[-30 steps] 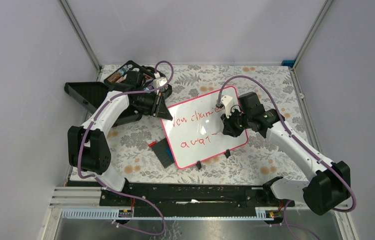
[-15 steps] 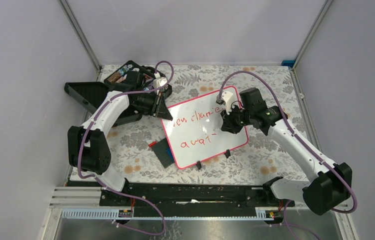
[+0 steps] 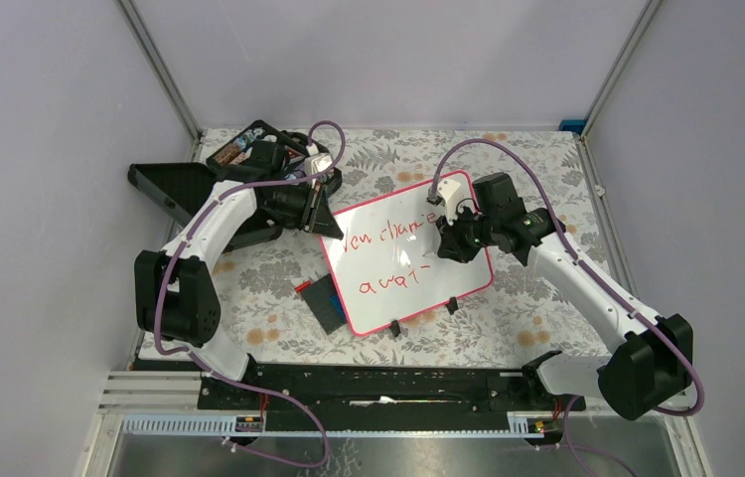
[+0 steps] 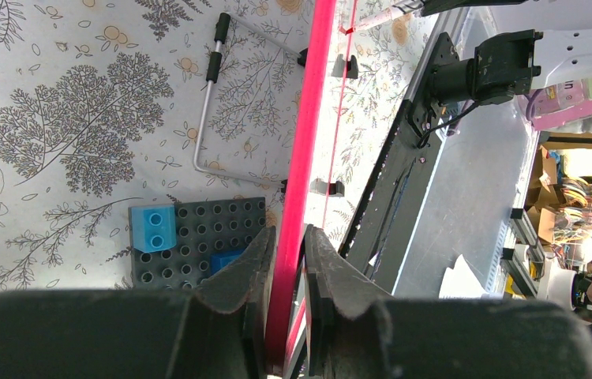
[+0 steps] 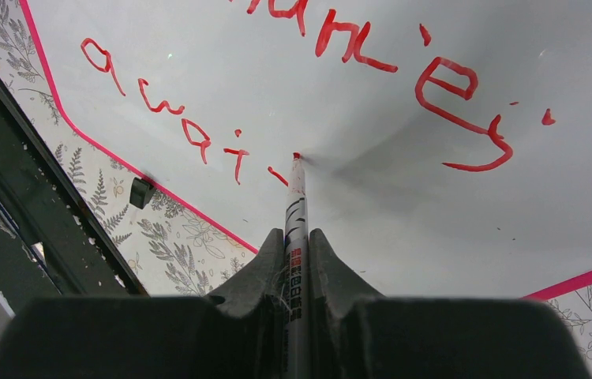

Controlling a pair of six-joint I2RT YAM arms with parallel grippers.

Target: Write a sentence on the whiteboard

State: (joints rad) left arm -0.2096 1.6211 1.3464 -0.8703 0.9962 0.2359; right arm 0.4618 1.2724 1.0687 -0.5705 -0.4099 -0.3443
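The whiteboard (image 3: 403, 263) with its pink-red frame lies tilted in the middle of the floral table. Red handwritten words fill two lines, the upper line (image 3: 388, 235) and "await" (image 3: 388, 283) below; they also show in the right wrist view (image 5: 198, 134). My left gripper (image 3: 321, 217) is shut on the board's pink edge (image 4: 286, 260) at its far left corner. My right gripper (image 3: 453, 241) is shut on a white marker (image 5: 294, 229). Its red tip touches the board just above the last stroke of "await".
A dark grey stud plate with blue blocks (image 3: 326, 301) lies against the board's left edge, also in the left wrist view (image 4: 198, 241). A black tray (image 3: 175, 187) and a black bin of items (image 3: 249, 147) stand at the back left. A thin metal rod (image 4: 210, 103) lies on the mat.
My right gripper has shifted slightly left and back along the board with the marker. The left arm and the board have not moved.
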